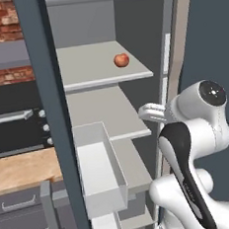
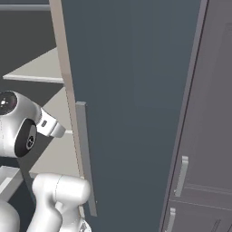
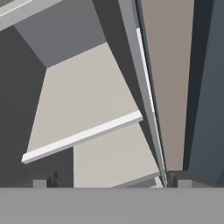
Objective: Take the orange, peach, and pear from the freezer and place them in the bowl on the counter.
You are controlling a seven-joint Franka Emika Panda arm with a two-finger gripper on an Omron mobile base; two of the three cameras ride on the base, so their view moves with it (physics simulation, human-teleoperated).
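**Arm in front of the freezer, fruit one shelf up**

The freezer [image 1: 50,117] stands open, its pale shelves bare except for one small round fruit [image 1: 121,60] on the upper shelf [image 1: 96,63], near that shelf's front edge and towards its right side. It reads reddish-orange with a darker patch; I take it for the peach, though at this size I cannot rule out the orange. No pear and no bowl can be made out here. The worktop [image 1: 20,167] shows as a beige strip to the left of the freezer, past its dark frame.

The arm is still outside at the level of the shelf below the fruit, with the hand [image 1: 153,112] close to the right side of the opening. In the hand view the two dark tips sit far apart at the bottom corners, so the jaws look wide open and hold nothing. That view looks along bare shelves and the door edge, not at the fruit.

The risks, as I judge them:
- The hand is below the fruit's shelf. Moving in too low could knock the wrist against the front lip of that shelf.
- The fruit is round and sits close to the shelf edge. A glancing touch from one tip could roll it off, or back into the corner.
- The door [image 2: 131,99] and the white door bin [image 1: 99,167] crowd the arm on both sides, so a wide swing could catch either.
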